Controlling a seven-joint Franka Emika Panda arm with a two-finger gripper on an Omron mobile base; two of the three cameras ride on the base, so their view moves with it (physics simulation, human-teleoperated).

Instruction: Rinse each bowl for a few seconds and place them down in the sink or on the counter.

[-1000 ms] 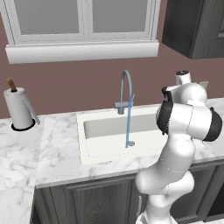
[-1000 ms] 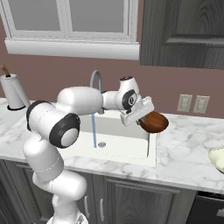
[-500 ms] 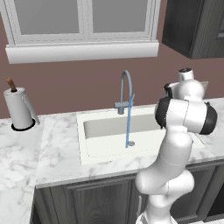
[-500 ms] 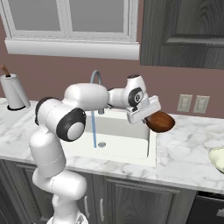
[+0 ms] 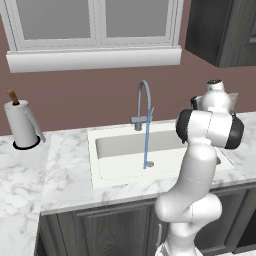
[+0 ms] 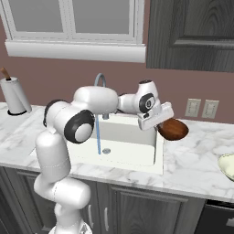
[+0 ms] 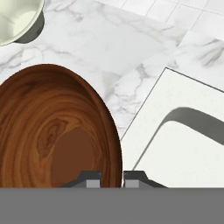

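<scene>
The gripper (image 7: 112, 179) is pinching the rim of the bowl (image 7: 54, 131), its two fingers closing on either side of the brown wall in the hand view. In the right base view the bowl (image 6: 172, 129) is hanging in the air, tilted, just past the right edge of the sink (image 6: 137, 153) and above the marble surface (image 6: 201, 160). A thin stream of water (image 6: 98, 135) is running from the faucet (image 6: 100, 82) into the basin, well apart from the bowl. A pale second bowl (image 7: 17, 17) is sitting on the surface beyond the brown one. Far off to the left, a paper towel roll (image 5: 21, 127) is standing upright on the surface near the wall, below the window (image 5: 95, 30).
</scene>
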